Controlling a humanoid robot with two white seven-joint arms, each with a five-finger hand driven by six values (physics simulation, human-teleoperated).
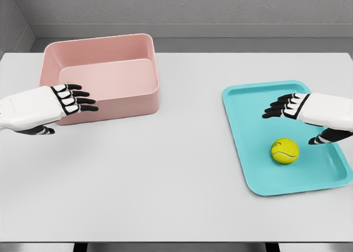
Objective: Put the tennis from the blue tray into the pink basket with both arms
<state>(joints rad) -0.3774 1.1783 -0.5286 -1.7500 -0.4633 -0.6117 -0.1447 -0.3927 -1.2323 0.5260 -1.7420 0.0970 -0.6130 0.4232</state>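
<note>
A yellow-green tennis ball (pixel 284 151) lies on the blue tray (pixel 248 106) at the right of the table, near the tray's front half. My right hand (pixel 289 119) hovers over the tray just above and right of the ball, fingers spread and holding nothing. The pink basket (pixel 105 75) stands at the back left, with nothing inside it. In front of the basket's left front corner my left hand (pixel 66 111) is open, fingers pointing right and overlapping the basket's front wall.
The white table (pixel 165 180) stretches wide between basket and tray. Its front edge runs along the bottom of the view. A grey wall stands behind the table.
</note>
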